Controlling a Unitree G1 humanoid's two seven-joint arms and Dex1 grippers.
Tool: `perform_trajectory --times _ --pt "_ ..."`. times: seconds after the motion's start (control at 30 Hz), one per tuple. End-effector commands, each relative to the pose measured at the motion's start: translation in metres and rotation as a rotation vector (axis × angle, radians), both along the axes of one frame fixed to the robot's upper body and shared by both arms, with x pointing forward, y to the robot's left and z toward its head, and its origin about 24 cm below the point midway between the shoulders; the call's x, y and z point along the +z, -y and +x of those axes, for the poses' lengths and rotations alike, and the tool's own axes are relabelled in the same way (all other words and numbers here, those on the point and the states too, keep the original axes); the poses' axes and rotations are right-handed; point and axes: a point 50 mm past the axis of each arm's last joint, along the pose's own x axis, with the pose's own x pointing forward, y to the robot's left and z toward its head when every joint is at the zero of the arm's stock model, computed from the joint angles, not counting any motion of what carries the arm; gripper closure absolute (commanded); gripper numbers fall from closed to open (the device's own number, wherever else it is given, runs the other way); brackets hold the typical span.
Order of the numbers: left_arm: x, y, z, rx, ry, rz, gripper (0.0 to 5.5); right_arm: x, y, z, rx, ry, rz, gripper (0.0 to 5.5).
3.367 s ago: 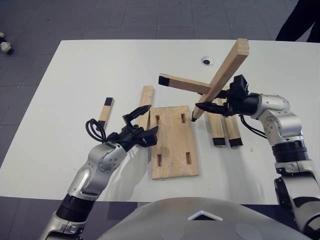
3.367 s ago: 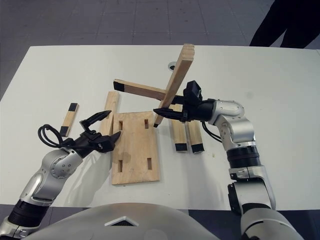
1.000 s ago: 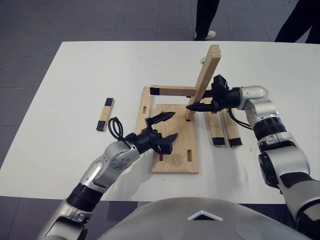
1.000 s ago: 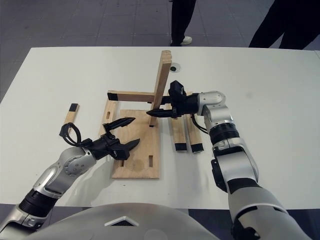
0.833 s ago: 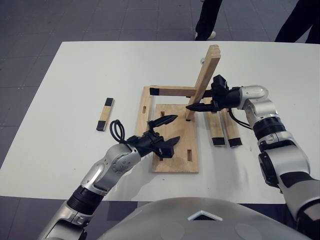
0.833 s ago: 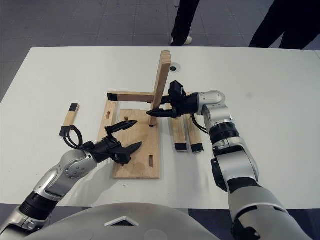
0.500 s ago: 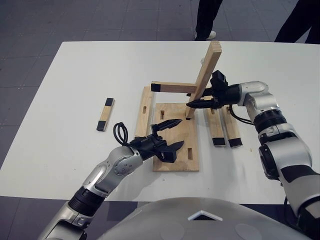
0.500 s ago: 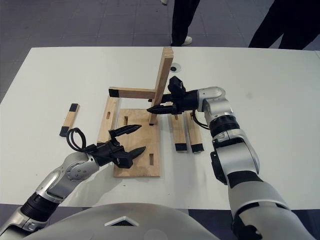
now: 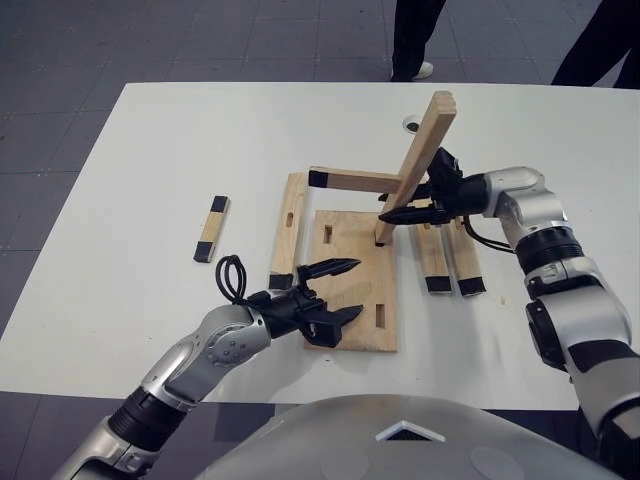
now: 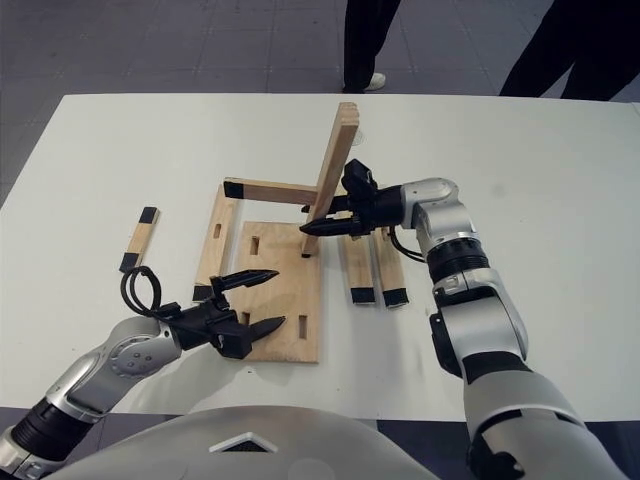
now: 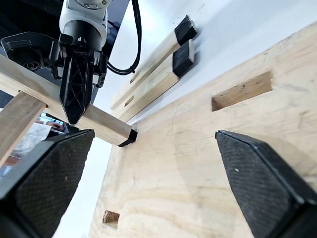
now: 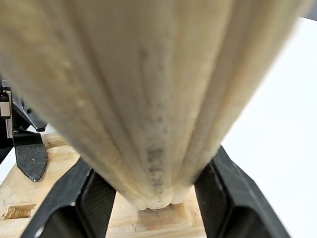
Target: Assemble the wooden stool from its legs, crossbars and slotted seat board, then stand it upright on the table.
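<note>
Right eye view shows the right pincer (image 10: 318, 226) gripping the leg (image 10: 336, 160), which should go straight and gently into the seat board (image 10: 290, 300) below, with the open left pincer (image 10: 279, 296) steadying.

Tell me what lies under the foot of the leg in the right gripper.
The slotted seat board, at its far right slot. The leg, clamped in the right gripper, covers that slot, so whether its foot sits inside cannot be seen.

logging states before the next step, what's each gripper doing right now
Left gripper: open, empty, over the seat board.
Right gripper: shut on the wooden leg.
</note>
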Motion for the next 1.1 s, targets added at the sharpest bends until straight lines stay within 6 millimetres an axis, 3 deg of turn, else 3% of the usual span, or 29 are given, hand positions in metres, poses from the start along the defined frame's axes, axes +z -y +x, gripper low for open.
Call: perform_trajectory --times 0.03,0.17,0.4,0.67,0.87,1.1 --pt "-0.053 -0.03 -0.064 -0.133 -0.429 0.341 0.94 -0.079 0.032 -0.063 -0.017 -0.384 -0.254 3.42" --pt "-0.048 -0.032 -0.071 -0.143 -0.465 0.331 0.94 -0.08 0.031 -0.073 -0.013 -0.406 -0.253 3.42" --pt "-0.047 -0.031 -0.068 -0.132 -0.443 0.322 0.94 -0.086 0.029 -0.062 -0.173 -0.464 -0.305 3.42" --pt "-0.048 -0.03 -0.068 -0.13 -0.446 0.316 0.94 -0.092 0.033 -0.064 -0.2 -0.52 -0.351 3.42" --pt "-0.049 -0.03 -0.067 -0.128 -0.446 0.314 0.94 -0.098 0.032 -0.069 -0.179 -0.538 -0.385 3.42" --pt "-0.049 -0.03 -0.066 -0.127 -0.439 0.317 0.94 -0.119 0.031 -0.087 -0.151 -0.528 -0.497 3.42"
